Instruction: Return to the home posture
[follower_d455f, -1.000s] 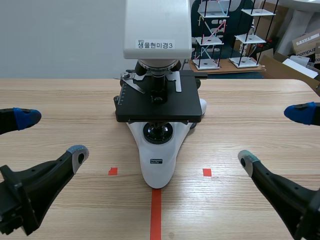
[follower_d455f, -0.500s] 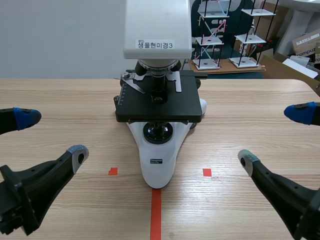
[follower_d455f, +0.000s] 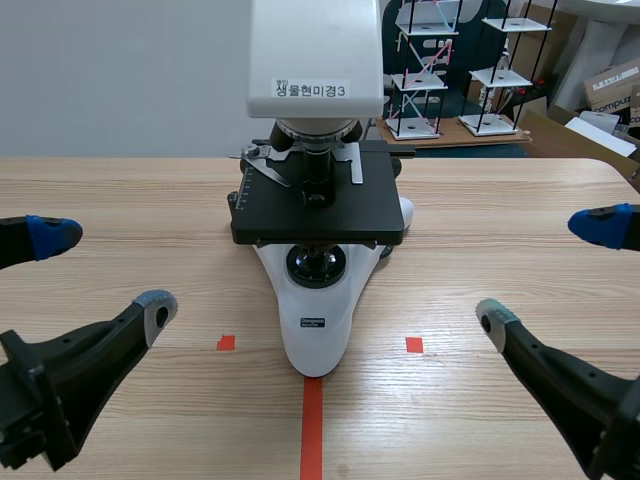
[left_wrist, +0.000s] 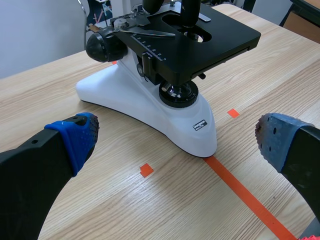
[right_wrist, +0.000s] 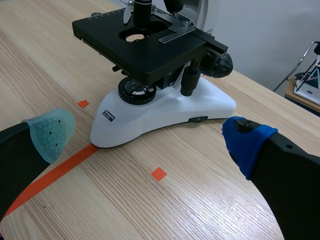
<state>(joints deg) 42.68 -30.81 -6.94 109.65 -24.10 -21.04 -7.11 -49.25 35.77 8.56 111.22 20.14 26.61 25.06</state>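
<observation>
While both arms sit low at the near edge of the table (follower_d455f: 500, 200), your grippers flank the microscope (follower_d455f: 315, 300).
Your left gripper (follower_d455f: 100, 270) and right gripper (follower_d455f: 548, 272) each hold their jaws wide apart, one on either side of the white-and-black microscope and apart from it. It stands upright mid-table, its base tip at the end of the orange-red tape line (follower_d455f: 312, 430).

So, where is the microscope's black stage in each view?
Scene view: the black stage at the centre, over the white base.
Left wrist view: stage ahead of the left gripper.
Right wrist view: stage ahead of the right gripper.
Shared landmark: orange-red tape line at the base's tip.
</observation>
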